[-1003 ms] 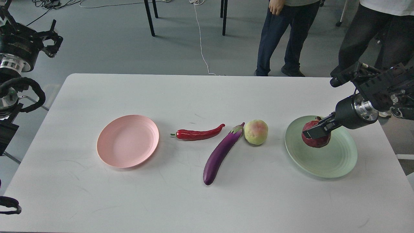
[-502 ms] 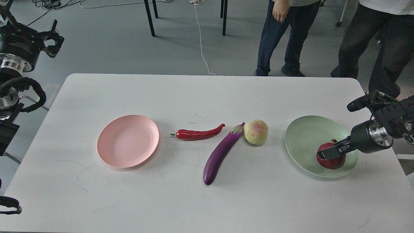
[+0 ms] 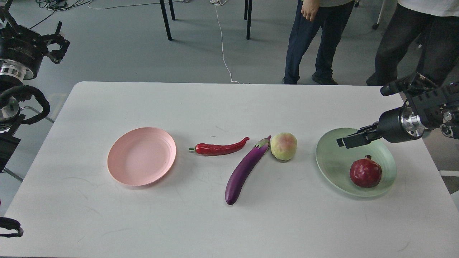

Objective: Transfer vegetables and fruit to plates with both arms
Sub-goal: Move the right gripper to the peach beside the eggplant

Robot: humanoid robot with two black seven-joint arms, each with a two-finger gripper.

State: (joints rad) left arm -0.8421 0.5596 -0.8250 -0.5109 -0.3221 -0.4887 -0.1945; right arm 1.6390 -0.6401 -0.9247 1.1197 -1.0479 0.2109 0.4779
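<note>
The dark red pomegranate rests on the mint green plate at the right. My right gripper hovers above the plate's far side, open and empty, up and left of the pomegranate. The pink plate lies bare at the left. The red chili pepper, purple eggplant and pale peach lie on the table between the plates; the eggplant's cap almost touches the peach. My left gripper is raised off the table's far left corner, open and empty.
The white table carries everything. Two people's legs stand beyond its far right edge. Chair legs and a white cable are on the floor behind.
My right gripper carried the pomegranate down onto the green plate's near right part, let go of it, and rose up and to the left. The left arm barely moved.
</note>
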